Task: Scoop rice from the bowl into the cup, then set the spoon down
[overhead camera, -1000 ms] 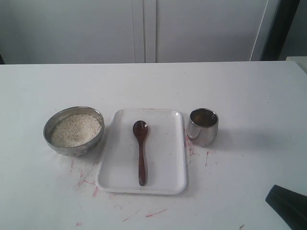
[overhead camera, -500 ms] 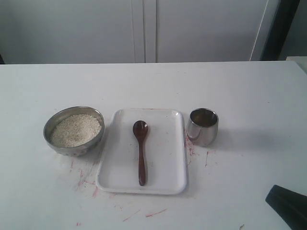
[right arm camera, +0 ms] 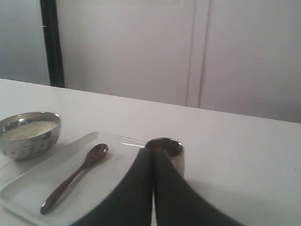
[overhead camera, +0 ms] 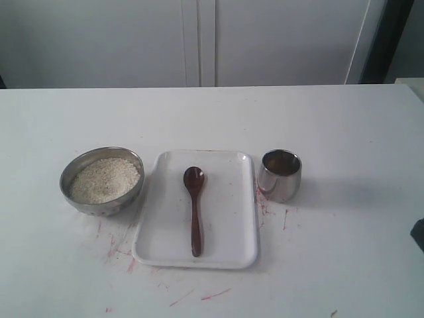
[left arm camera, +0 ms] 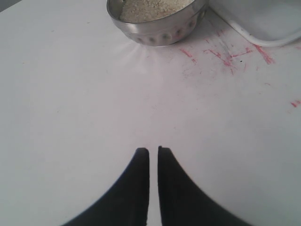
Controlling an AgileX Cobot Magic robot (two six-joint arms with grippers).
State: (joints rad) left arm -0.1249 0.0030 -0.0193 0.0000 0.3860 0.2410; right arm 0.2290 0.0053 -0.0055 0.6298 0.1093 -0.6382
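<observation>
Exterior view: 1 bowl (overhead camera: 101,207), 1 cup (overhead camera: 279,177)

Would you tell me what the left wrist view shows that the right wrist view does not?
Only the left wrist view: the left gripper and red marks on the table. Only the right wrist view: the spoon lying on the tray, the cup, the right gripper and the pale cabinet doors behind. Both: the bowl of rice, the white tray and the table.
</observation>
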